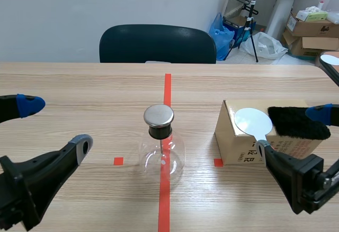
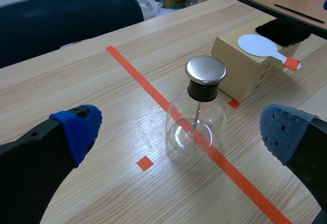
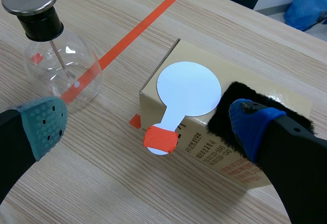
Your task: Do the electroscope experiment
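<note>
A clear glass flask electroscope (image 1: 161, 152) (image 2: 196, 124) (image 3: 59, 60) with a black neck and a round metal cap stands on the red tape line at the table's middle. To its right a small cardboard box (image 1: 238, 139) (image 2: 244, 68) (image 3: 235, 147) carries a white round paddle (image 1: 253, 121) (image 2: 258, 45) (image 3: 188, 89) with an orange-taped handle, and a black fur pad (image 1: 297, 122) (image 2: 283, 29) (image 3: 240, 111). My left gripper (image 1: 55, 123) (image 2: 179, 137) is open, the flask well ahead of it. My right gripper (image 1: 294, 128) (image 3: 148, 119) is open just above the paddle's handle.
A dark chair (image 1: 157, 44) stands behind the table's far edge. Cardboard boxes (image 1: 312, 28) and bags lie on the floor at the back right. Another white paddle (image 1: 330, 59) rests on a second table to the right.
</note>
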